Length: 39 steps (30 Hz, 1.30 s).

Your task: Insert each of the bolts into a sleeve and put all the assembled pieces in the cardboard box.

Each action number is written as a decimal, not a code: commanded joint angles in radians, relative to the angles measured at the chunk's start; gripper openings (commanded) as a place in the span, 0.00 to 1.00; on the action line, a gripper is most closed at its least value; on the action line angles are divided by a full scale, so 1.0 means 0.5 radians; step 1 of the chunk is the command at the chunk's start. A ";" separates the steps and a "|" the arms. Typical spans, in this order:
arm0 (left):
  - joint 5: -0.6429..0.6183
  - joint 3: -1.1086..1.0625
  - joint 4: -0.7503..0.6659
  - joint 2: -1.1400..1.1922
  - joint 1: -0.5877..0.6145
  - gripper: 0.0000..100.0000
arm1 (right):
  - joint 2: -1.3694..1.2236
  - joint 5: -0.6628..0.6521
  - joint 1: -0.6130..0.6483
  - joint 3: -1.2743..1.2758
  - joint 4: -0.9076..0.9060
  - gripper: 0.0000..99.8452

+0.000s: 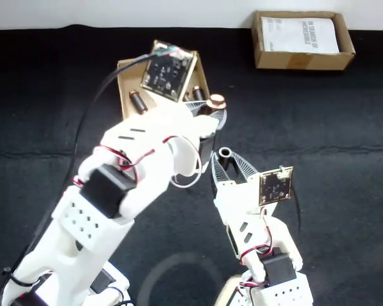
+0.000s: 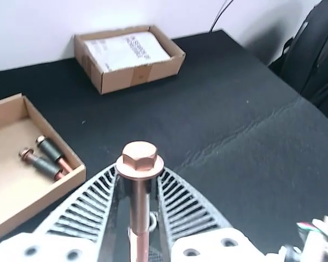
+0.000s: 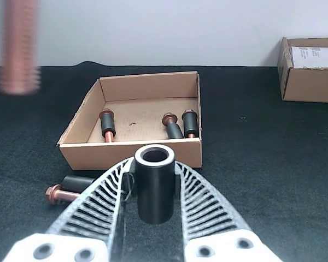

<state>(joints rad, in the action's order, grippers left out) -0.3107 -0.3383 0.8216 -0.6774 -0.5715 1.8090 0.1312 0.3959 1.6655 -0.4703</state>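
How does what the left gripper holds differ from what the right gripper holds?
The bolt in the left gripper is copper-coloured; the sleeve in the right gripper is black. The bolt is slim and solid with a hex head; the sleeve is thicker and hollow, open end up. Both stand upright, each clamped in its gripper, not yet joined.

A black, slightly wrinkled tablecloth (image 1: pixel 345 159) runs back to a plain white wall (image 3: pixel 153 27) on the far side, with a small box of papers (image 1: pixel 303 39) far right and, past the table's right edge, perhaps a dark chair (image 2: pixel 317 49).
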 commanded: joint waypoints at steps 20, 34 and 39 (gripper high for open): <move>0.006 -0.971 -1.261 -0.229 -0.041 0.01 | 0.008 0.012 -0.002 0.238 0.044 0.01; 0.000 -0.974 -1.261 -0.219 -0.100 0.01 | 0.008 0.015 -0.002 0.232 0.048 0.01; 0.000 -0.974 -1.264 -0.137 -0.094 0.01 | 0.008 0.015 -0.002 0.232 0.048 0.01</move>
<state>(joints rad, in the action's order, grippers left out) -0.3092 -0.8355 0.2156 -0.7557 -0.6145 1.8090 0.1312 0.3959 1.6655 -0.4657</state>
